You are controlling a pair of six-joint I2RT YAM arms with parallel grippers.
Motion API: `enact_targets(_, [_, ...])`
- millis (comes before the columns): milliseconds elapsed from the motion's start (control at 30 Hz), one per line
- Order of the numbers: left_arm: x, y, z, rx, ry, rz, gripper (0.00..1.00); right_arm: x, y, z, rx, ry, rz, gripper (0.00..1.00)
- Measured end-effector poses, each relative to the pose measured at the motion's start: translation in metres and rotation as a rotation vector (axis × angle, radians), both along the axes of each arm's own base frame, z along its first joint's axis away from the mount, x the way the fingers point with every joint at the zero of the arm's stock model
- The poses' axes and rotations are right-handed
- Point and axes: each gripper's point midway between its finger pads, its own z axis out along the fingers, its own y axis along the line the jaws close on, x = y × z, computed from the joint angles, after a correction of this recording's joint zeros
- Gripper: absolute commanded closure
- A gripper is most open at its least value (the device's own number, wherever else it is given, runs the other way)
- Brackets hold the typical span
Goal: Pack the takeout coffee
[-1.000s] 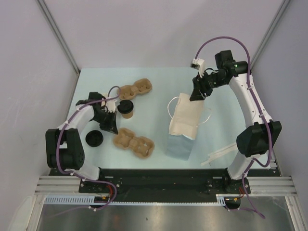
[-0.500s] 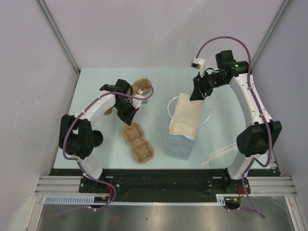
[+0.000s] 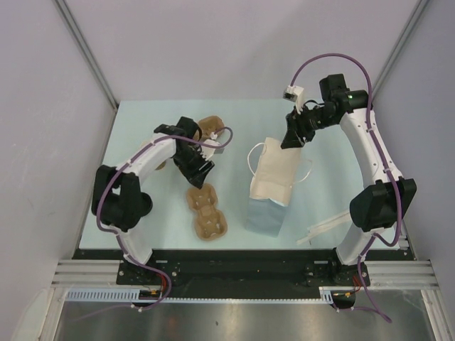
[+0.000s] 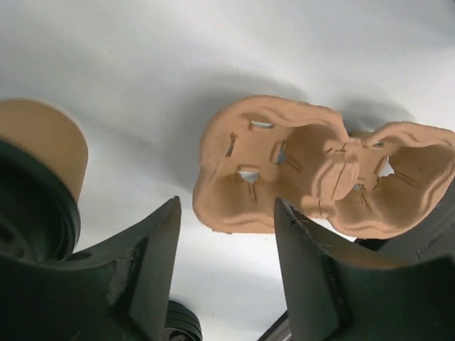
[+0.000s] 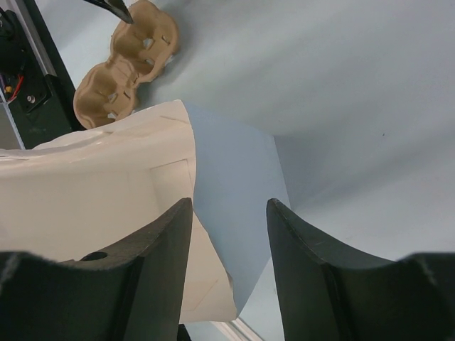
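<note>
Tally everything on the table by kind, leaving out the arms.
Pulp cup carriers: 2
Blue paper bag: 1
Lidded takeout coffee: 1, seen best from the left wrist
Round black item: 1
Thin white strips: too small to count
Total: 5, strips left out

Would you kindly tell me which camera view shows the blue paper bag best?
Top external: the blue paper bag shows almost whole, handles included. Right wrist shows only a cream panel and blue side, close up; left wrist shows none.
</note>
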Motion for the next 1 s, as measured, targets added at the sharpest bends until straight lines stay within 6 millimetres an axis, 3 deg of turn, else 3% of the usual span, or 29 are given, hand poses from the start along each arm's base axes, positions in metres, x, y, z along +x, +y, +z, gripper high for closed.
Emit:
enact_targets(300, [-0.008,0.03,0.005,-0.093,-0.024,0.143,0.36,0.001,-0.006,0.0,0.002,0.007,-0.016,0.46])
enact_targets(600, [-0.007,0.026,-0.014,-0.128,-0.034,0.173,0.52,0.002,-0.007,0.0,0.003,0.012,-0.023,0.42])
enact_targets(800, [0.003,0.023,-0.021,-0.133,-0.054,0.172,0.56,0.002,-0.009,0.0,0.008,0.028,-0.038,0.33])
enact_targets(1000, [0.004,0.025,-0.028,-0.12,-0.042,0.173,0.55,0.005,-0.011,0.001,0.023,0.049,-0.046,0.3])
